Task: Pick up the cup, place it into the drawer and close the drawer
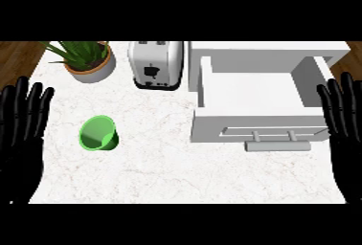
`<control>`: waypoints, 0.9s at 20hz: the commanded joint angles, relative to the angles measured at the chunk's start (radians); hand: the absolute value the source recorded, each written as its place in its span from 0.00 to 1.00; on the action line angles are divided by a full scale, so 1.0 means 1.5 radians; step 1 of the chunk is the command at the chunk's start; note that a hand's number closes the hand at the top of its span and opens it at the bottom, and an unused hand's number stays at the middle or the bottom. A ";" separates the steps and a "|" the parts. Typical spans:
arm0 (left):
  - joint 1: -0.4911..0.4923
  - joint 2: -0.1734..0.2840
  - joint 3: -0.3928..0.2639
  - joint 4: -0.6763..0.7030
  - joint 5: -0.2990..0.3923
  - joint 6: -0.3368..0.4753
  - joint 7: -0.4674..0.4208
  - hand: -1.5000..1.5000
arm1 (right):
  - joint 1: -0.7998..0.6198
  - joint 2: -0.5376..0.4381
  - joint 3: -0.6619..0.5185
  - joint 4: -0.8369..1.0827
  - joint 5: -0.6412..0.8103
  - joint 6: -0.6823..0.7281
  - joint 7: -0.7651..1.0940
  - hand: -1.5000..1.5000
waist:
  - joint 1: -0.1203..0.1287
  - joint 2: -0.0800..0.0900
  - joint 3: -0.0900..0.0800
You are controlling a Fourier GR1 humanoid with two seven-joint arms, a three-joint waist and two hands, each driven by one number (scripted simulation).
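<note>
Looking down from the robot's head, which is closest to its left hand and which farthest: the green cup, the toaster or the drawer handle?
From the left hand:
1. Green cup, just right of it on the counter.
2. Toaster, farther back, centre.
3. Drawer handle, far across, on the right side.

The left hand [25, 119] and right hand [343, 112] rest open at the side edges, fingers up.

- The left hand [22, 119] was all black, with long, slender fingers of a faintly glossy, segmented look.
- The right hand [343, 115] matched it in colour and build: black throughout, with the same narrow fingers.
- No markings, cables or screws could be made out on either.
</note>
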 commanded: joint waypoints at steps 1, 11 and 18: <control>0.047 -0.003 -0.003 -0.022 0.048 -0.035 -0.013 0.00 | 0.014 -0.012 -0.013 -0.040 0.001 0.002 0.023 0.00 | 0.013 0.000 0.020; -0.005 0.009 0.037 0.096 0.263 -0.120 0.094 0.00 | -0.027 -0.034 -0.015 0.033 0.010 0.029 0.043 0.00 | 0.014 0.002 0.020; 0.014 0.001 0.062 0.229 0.225 -0.154 -0.007 0.00 | 0.011 -0.026 -0.029 0.044 -0.001 0.055 -0.002 0.00 | 0.011 0.002 0.020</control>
